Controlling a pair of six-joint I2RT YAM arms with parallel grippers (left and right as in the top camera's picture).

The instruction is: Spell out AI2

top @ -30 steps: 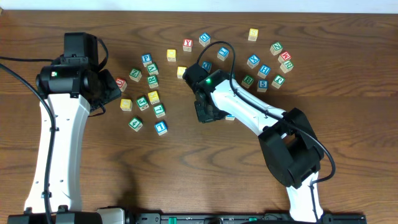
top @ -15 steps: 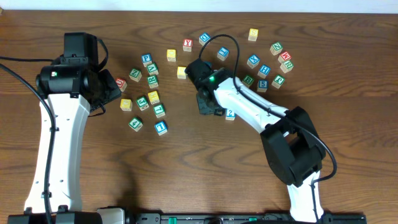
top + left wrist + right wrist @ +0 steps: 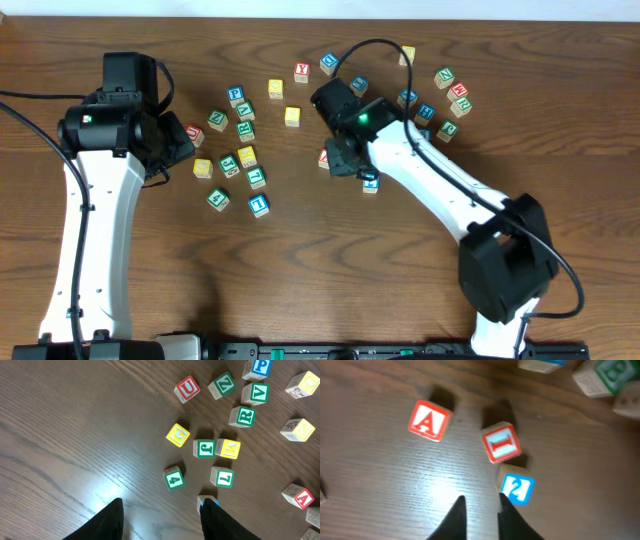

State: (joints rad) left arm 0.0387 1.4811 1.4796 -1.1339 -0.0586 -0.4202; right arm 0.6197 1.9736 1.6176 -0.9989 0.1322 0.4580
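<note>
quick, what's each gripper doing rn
Left gripper: partly open, holding nothing.
Right gripper: open with a narrow gap, holding nothing.

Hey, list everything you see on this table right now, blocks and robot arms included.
red A wooden block: one, red, left of the I
red I wooden block: one, red, centre, tilted
blue 2 wooden block: one, blue, beside the I
other wooden letter blocks: over twenty, mixed colours, scattered left and upper right
wooden table: one, dark brown
left gripper: one, black, open, above bare wood
right gripper: one, black, open, near the 2
</note>
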